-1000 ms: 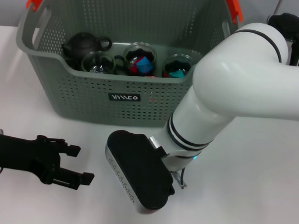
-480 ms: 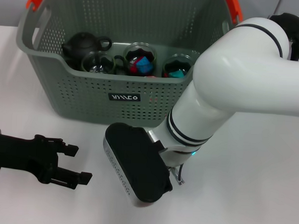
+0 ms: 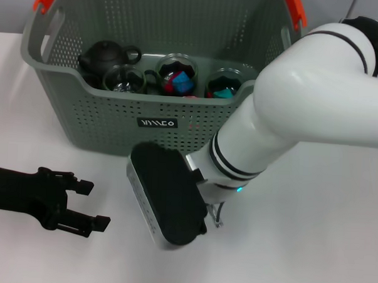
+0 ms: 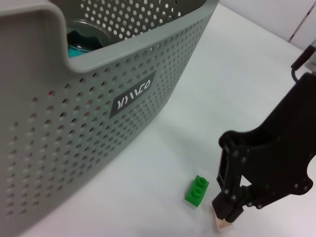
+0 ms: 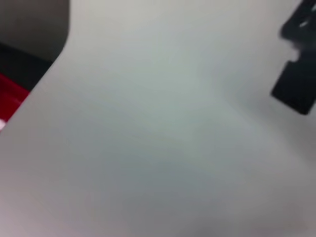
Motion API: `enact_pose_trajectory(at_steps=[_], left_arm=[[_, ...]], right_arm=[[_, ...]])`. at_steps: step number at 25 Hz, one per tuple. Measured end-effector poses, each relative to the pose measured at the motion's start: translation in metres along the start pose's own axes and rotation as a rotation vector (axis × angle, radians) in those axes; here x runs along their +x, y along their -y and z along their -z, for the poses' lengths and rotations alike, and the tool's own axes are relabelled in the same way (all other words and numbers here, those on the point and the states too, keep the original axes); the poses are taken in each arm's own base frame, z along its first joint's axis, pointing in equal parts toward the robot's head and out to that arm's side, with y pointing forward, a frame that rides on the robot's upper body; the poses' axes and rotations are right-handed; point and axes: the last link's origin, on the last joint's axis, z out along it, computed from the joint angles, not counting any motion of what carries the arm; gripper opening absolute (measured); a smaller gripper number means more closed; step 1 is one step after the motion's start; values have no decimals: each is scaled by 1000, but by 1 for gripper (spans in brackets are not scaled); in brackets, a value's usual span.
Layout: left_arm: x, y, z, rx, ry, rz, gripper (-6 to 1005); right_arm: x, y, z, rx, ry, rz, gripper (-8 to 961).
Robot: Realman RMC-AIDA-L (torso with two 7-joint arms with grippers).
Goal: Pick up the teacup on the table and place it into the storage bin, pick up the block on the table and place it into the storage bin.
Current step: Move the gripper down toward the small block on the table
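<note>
The storage bin (image 3: 84, 105) stands at the back of the table. It holds a dark teapot (image 3: 103, 55) and three glass teacups (image 3: 177, 71), two of them with coloured blocks inside. A small green block (image 4: 197, 190) lies on the table in front of the bin, seen in the left wrist view. My right gripper (image 4: 224, 217) hangs just beside this block, its tip low over the table. In the head view my right arm's black wrist housing (image 3: 164, 203) hides both. My left gripper (image 3: 91, 206) is open and empty at the front left.
My white right arm (image 3: 303, 102) crosses the right side of the table, from the bin's right corner down to the front middle. The bin's black label (image 3: 157, 122) faces me. The white table (image 3: 310, 247) runs to the front right.
My right arm's wrist has shifted left and a little towards the bin. My left gripper has drawn back slightly to the left, still open.
</note>
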Motion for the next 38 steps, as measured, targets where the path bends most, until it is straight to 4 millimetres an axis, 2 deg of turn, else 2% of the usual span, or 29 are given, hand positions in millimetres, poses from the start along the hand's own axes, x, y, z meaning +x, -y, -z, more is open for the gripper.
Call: enact_pose_trajectory(at_steps=[6, 12, 15, 22, 38], left_arm=[[-1, 0, 1, -1, 2, -1, 934], [-4, -1, 1, 0, 5, 10, 934], [-5, -1, 1, -1, 5, 12, 934], [-4, -2, 1, -5, 5, 12, 934], [-3, -1, 0, -4, 4, 8, 934]], right_arm=[[1, 7, 9, 13, 13, -35, 60], [2, 4, 14, -20, -3, -27, 171], [2, -2, 14, -53, -10, -27, 336], [6, -11, 12, -94, -22, -36, 352], [5, -10, 6, -58, -12, -43, 365]])
